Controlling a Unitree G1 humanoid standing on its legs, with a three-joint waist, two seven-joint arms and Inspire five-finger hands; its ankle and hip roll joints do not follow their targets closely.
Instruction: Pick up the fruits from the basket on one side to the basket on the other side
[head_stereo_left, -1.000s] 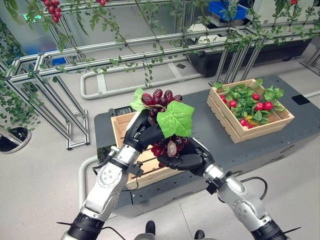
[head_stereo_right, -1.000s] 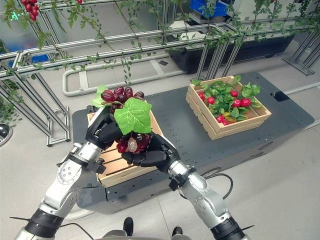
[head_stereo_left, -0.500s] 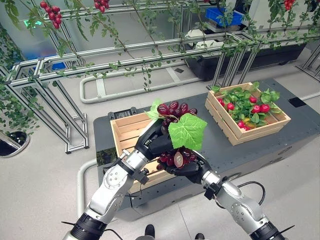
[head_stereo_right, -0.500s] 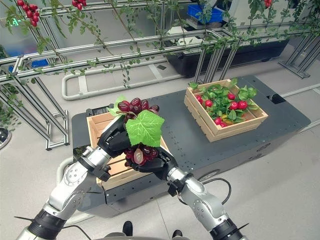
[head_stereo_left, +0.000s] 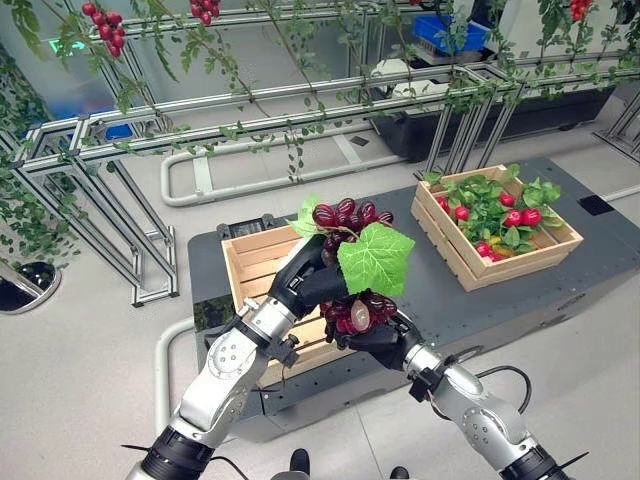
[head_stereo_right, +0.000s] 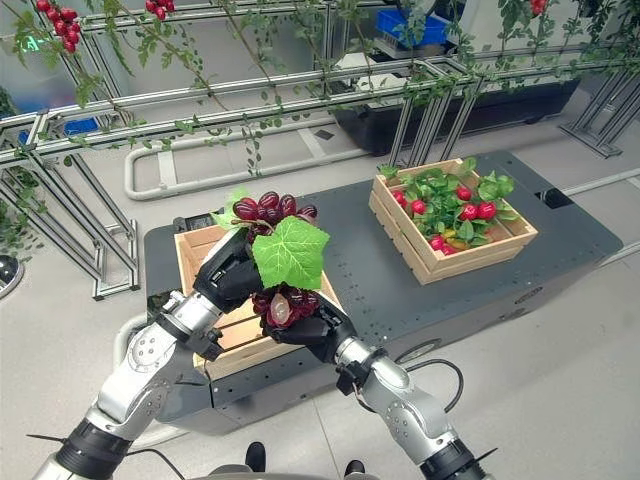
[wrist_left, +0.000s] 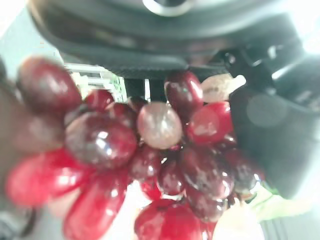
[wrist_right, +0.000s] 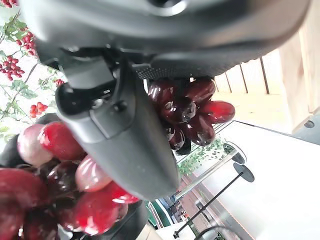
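Above the near wooden basket (head_stereo_left: 262, 262), at the left end of the dark platform (head_stereo_left: 440, 285), both hands hold one bunch of dark red grapes (head_stereo_left: 345, 215) with big green leaves (head_stereo_left: 376, 258) — lifted free of the basket, not resting in it. The left hand (head_stereo_left: 305, 283) has its fingers curled round the upper part of the bunch, just under the top grapes; the right hand (head_stereo_left: 375, 340) cups the lower grapes from beneath, its thumb and fingers wrapped round them, as its wrist view shows with berries pressed against the dark thumb (wrist_right: 125, 145). The near basket looks bare on the slats that can be seen, though the arms hide much of its floor, so whether more fruit waits there cannot be told. The far basket (head_stereo_left: 497, 262), at the right end of the platform and well apart from the hands, already carries green leaves and small red fruits (head_stereo_left: 518, 214). I judge the pick-up as done and the carry as barely begun — the bunch has the platform's bare middle to cross, then it must be lowered into the far basket and let go.
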